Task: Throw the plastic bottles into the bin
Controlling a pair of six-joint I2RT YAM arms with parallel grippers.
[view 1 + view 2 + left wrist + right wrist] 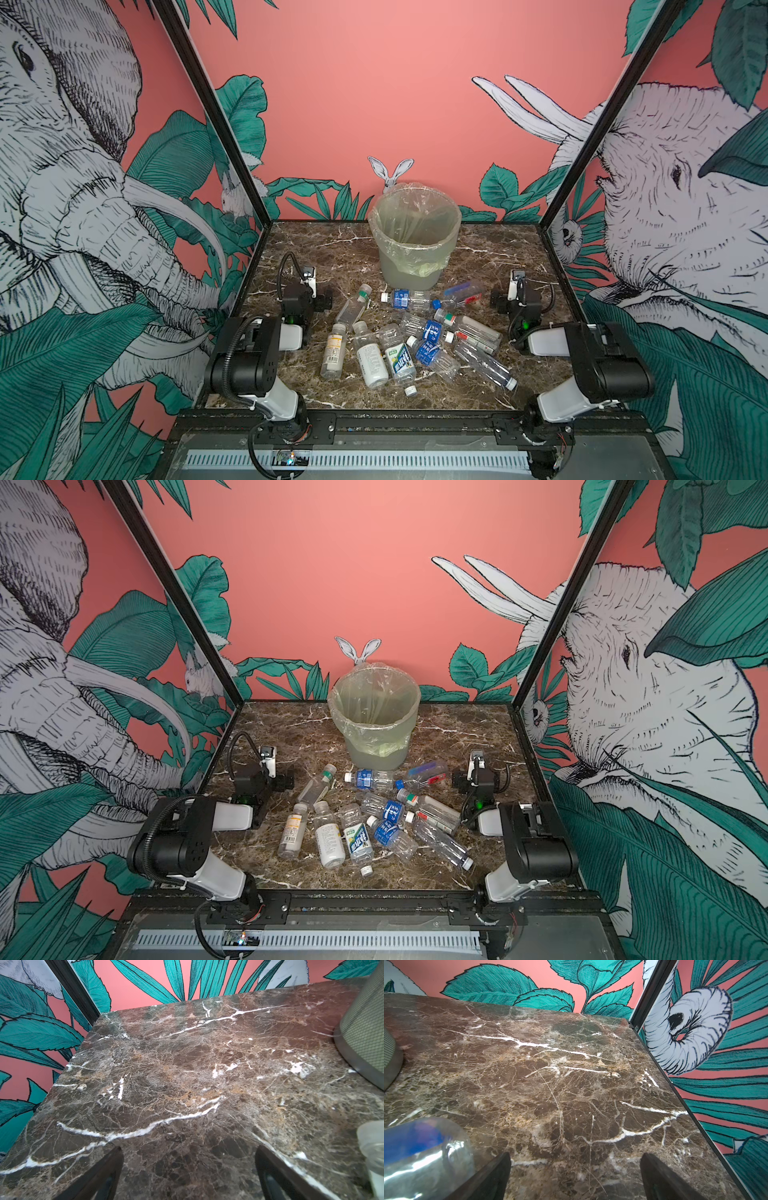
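Several plastic bottles [415,336] [374,820] lie scattered on the marble table in front of the bin [415,245] [374,725], a grey-green bucket with a clear bag over its rim, standing at the back centre. My left gripper [309,286] [189,1151] rests low at the left of the pile, open over bare marble, with a clear bottle's neck [372,1147] just beside it. My right gripper [517,286] [575,1156] sits at the right of the pile, open and holding nothing, next to the base of a blue-labelled bottle [425,1153].
The brown marble table [332,249] is boxed in by painted walls with black corner posts [232,137] [582,166]. The bin's base shows at the edge of both wrist views [363,1032] [390,1059]. Both arms' bases sit at the front edge [270,399] [573,395].
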